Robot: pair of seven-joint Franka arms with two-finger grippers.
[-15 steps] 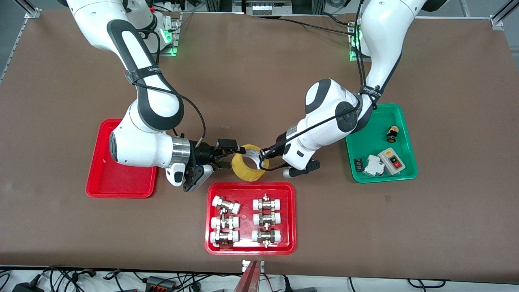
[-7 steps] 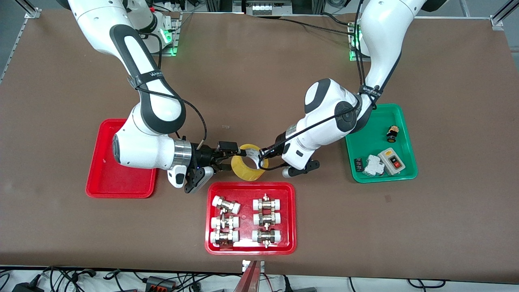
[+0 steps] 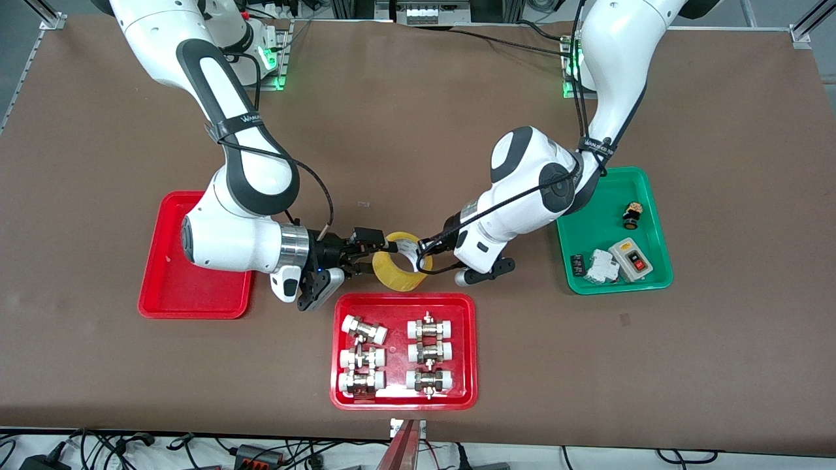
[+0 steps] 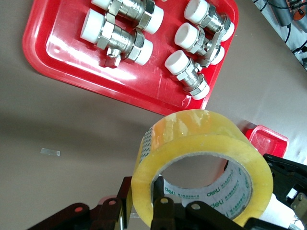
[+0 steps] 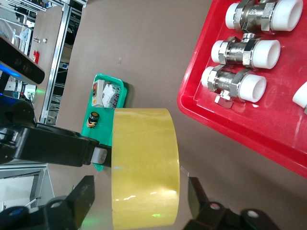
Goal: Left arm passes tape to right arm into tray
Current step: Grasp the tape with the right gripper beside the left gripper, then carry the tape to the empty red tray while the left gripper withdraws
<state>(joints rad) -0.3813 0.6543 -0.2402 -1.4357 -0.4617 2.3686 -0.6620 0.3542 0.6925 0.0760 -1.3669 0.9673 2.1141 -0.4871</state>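
Note:
The yellow tape [image 3: 398, 269] hangs in the air over the bare table, beside the rim of the tray of fittings. My left gripper [image 3: 422, 258] is shut on its wall, one finger inside the pale core and one outside, as the left wrist view shows at the gripper [image 4: 143, 201] and the tape [image 4: 192, 139]. My right gripper [image 3: 369, 256] is open. Its fingers straddle the tape's width with a gap on each side, seen in the right wrist view at the gripper [image 5: 140, 191] and the tape [image 5: 144, 163]. The plain red tray [image 3: 163, 294] lies under the right arm's forearm, partly hidden.
A red tray of metal fittings [image 3: 403, 301] lies just nearer the front camera than the tape. A green tray [image 3: 594, 228] with a switch box and small parts lies toward the left arm's end, under that arm's elbow.
My right gripper has moved a little toward the tape and now straddles it. The left gripper and the tape have stayed still.

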